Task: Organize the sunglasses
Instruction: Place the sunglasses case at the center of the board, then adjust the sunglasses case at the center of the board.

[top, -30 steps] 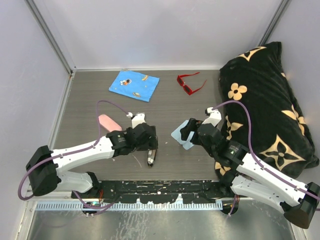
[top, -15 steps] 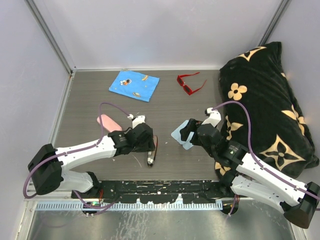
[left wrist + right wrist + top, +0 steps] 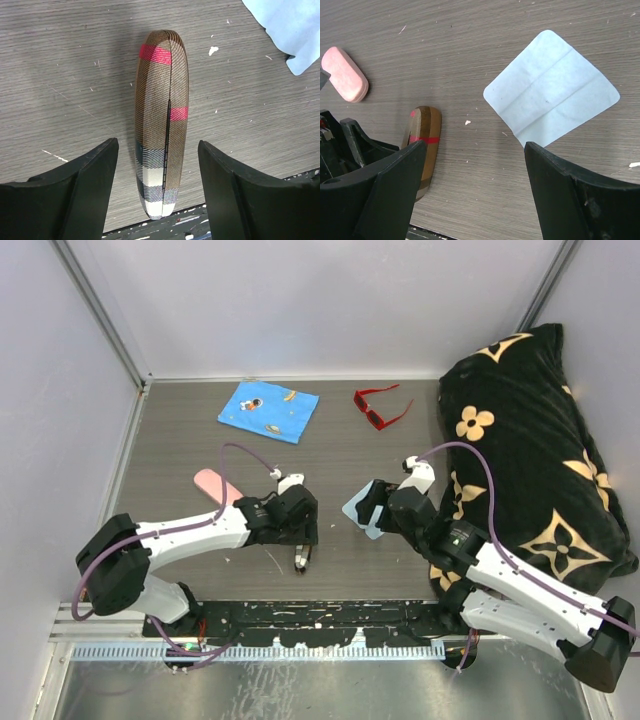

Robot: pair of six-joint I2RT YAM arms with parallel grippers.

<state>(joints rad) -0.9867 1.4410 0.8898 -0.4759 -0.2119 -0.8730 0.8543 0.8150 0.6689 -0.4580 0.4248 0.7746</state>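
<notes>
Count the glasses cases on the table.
2. The pink case lies beside the left arm; the plaid case sits at the near edge, straddled by the open left gripper. More may be hidden.

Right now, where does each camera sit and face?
Top external: above, behind the bases, facing down on the table; left arm, right arm show.
Left wrist: on that arm, facing down at the plaid case; left end effector shows.
Right wrist: likewise, facing the pale blue cloth; right end effector shows.
Wrist views share the plaid case.
</notes>
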